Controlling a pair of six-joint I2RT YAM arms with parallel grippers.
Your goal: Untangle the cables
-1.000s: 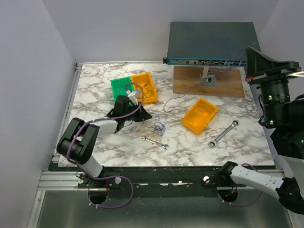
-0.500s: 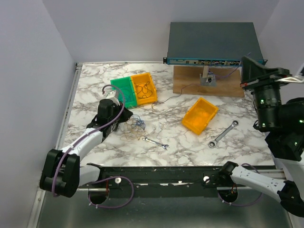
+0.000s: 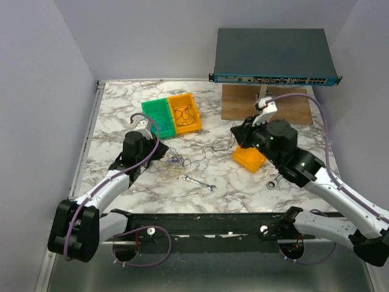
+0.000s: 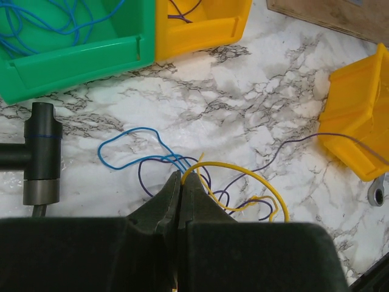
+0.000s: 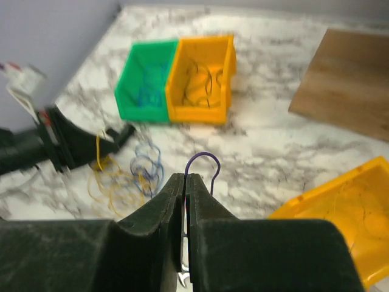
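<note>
The cables lie in a loose tangle of thin blue, yellow and dark purple wires on the marble table, left of centre. My left gripper is at the tangle's left side. In the left wrist view it is shut on the yellow wire, with the blue wire looping just beyond the tips. My right gripper is over the middle of the table. In the right wrist view it is just opening on a dark purple wire that arches above the tips. The tangle lies to its left.
A green bin and an orange bin holding wires stand side by side behind the tangle. Another orange bin is half hidden under my right arm. A small wrench, a larger wrench, a wooden board and a network switch are nearby.
My right arm has swung in from the right edge to the table's middle and is just opening on a purple wire. My left gripper has drawn the tangle leftward.
</note>
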